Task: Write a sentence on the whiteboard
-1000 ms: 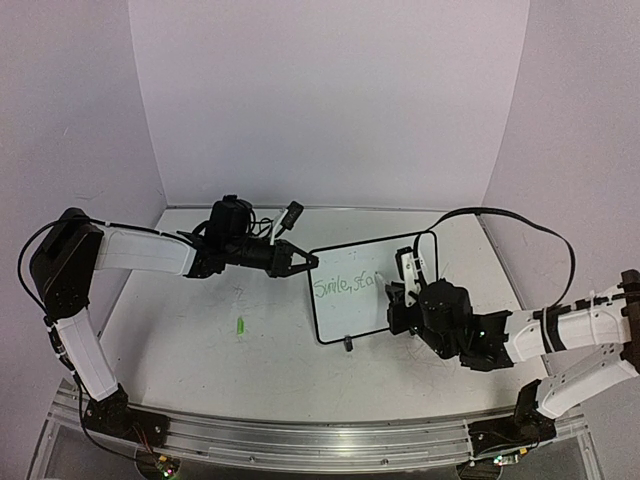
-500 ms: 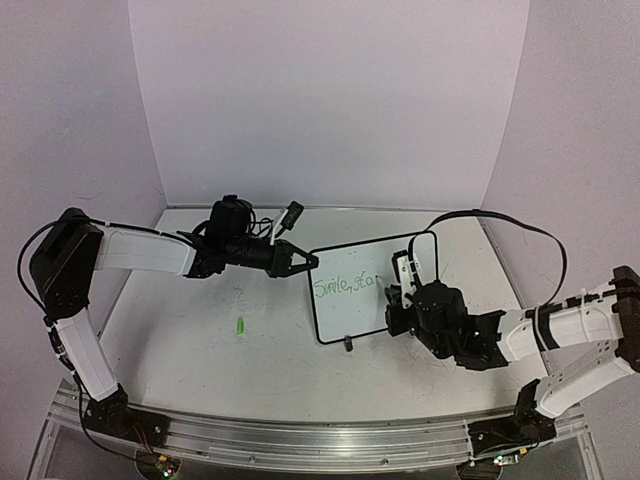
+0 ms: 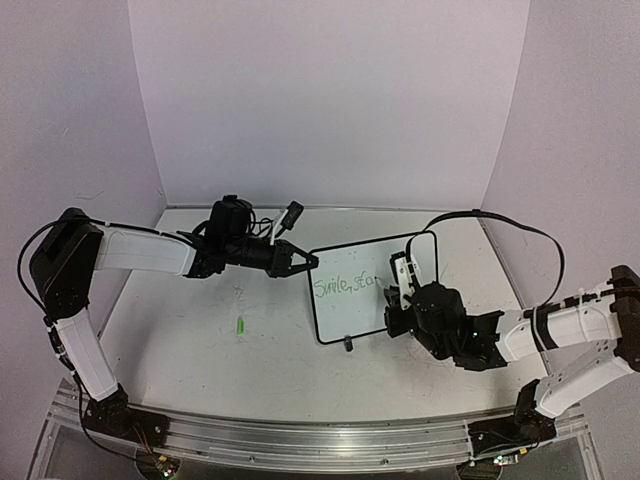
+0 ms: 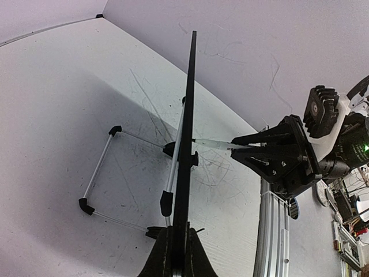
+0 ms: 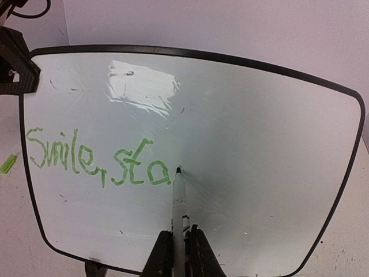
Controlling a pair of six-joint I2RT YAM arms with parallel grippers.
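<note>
The whiteboard [image 3: 350, 300] stands tilted at the table's middle, black-framed; it fills the right wrist view [image 5: 253, 133]. Green handwriting reads "Smile, sta" [image 5: 98, 163] on its left half, also visible from above [image 3: 345, 284]. My left gripper [image 3: 304, 262] is shut on the board's left edge; in the left wrist view the board shows edge-on [image 4: 185, 144] between my jaws [image 4: 177, 254]. My right gripper [image 5: 180, 249] is shut on a white marker [image 5: 178, 202], its tip on the board just right of the "a". The marker also shows in the left wrist view [image 4: 210, 144].
A small green marker cap [image 3: 241, 325] lies on the table left of the board. The board's wire stand with black feet [image 4: 101, 167] rests behind it. Faint grey scribbles mark the tabletop [image 4: 219, 52]. Walls close in on three sides.
My right gripper and marker have shifted slightly left along the board. The writing still reads "Smile, sta". The left arm has not moved.
</note>
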